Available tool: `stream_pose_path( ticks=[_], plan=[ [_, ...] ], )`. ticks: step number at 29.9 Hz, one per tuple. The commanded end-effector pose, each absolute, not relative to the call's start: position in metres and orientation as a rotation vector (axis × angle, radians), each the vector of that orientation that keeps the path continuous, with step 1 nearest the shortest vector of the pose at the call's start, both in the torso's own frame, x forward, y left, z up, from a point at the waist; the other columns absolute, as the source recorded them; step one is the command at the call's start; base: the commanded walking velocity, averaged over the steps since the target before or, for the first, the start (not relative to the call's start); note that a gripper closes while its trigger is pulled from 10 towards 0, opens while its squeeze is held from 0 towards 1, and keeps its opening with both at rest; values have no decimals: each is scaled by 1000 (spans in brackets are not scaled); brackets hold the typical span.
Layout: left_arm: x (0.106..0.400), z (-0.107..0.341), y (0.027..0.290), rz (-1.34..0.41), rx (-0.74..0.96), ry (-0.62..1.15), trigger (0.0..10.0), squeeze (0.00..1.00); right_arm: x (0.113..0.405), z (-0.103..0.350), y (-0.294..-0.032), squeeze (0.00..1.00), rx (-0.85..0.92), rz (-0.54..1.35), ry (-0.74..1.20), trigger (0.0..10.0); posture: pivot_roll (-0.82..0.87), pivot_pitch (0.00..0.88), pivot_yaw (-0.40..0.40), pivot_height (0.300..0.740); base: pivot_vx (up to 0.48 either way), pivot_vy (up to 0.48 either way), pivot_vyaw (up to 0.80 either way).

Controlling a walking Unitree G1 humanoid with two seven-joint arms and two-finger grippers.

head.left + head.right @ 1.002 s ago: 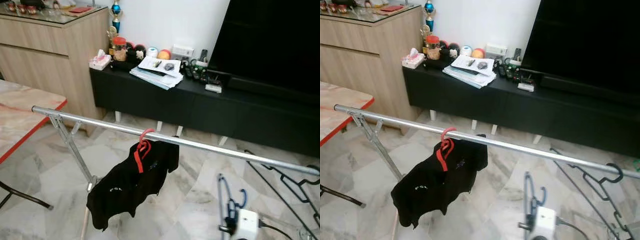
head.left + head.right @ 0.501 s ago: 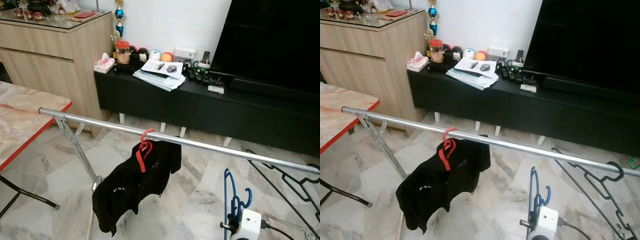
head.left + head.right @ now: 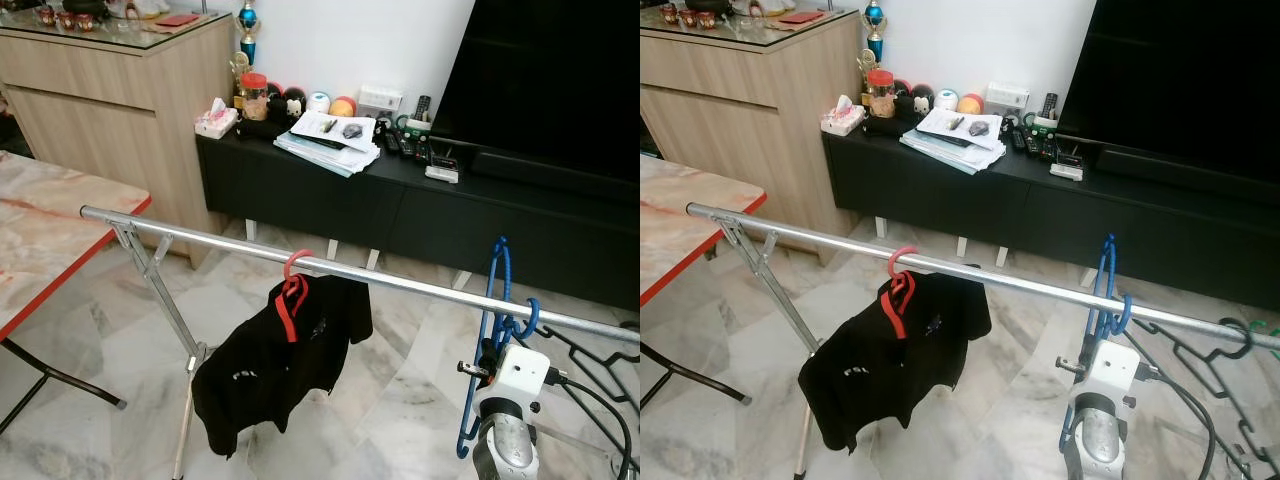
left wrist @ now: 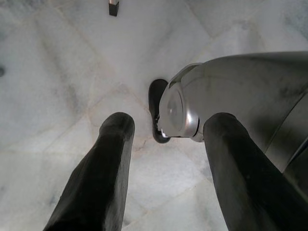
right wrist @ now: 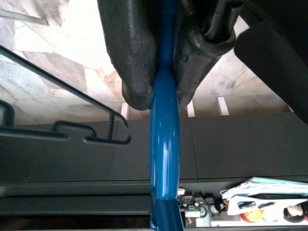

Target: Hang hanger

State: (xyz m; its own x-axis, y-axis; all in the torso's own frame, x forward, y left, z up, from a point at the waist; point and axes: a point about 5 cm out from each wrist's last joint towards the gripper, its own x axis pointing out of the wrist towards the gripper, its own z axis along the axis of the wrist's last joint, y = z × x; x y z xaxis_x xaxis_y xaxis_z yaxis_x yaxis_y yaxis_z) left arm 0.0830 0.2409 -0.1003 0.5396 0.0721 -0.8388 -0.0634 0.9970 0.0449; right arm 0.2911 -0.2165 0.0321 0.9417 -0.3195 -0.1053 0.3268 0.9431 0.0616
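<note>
Right gripper (image 5: pixel 161 94) fingers clamp the blue hanger (image 3: pixel 497 330) against the silver rail (image 3: pixel 400 283); its hook seems unhooked. Left gripper (image 4: pixel 166 139) fingers apart over floor.

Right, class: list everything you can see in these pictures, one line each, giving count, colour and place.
Rail: one, silver, across the room.
Red hanger: one, on the rail, carrying a black shirt.
Blue hanger: one, at the rail, held up.
Black hangers: several, right end of the rail.
Cabinet: one, black, against the wall, cluttered on top.
Papers: one pile, white, on the cabinet.
Table: one, marble with a red edge, left.
Right gripper: shut on the blue hanger.
Left gripper: open, over the floor.
</note>
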Motion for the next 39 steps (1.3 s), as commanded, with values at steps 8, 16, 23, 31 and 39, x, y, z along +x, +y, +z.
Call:
stream_pose_path(
  ticks=[8, 16, 23, 31, 39],
  plan=[
    [75, -103, 238, 65, 9, 1041, 10000, 0, 304, 32, -215, 0, 82, -279, 216, 10000, 114, 51, -100, 740, 0, 0, 0],
    [76, -103, 238, 61, 7, 1041, 10000, 0, 326, 46, -205, 0, 112, -203, 249, 10000, 121, 49, -99, 740, 0, 0, 0],
    [76, -104, 238, 58, 4, 1050, 10000, 0, 332, 46, -195, 0, 77, -152, 309, 10000, 122, 52, -101, 740, 0, 0, 0],
    [74, -104, 237, 43, -1, 1061, 10000, 0, 321, 25, -190, 0, 64, -122, 462, 10000, 119, 57, -101, 740, 0, 0, 0],
    [74, -104, 236, 36, 3, 1062, 10000, 0, 321, 28, -195, 773, 79, -141, 424, 10000, 119, 54, -102, 740, 0, 0, 0]
  ],
)
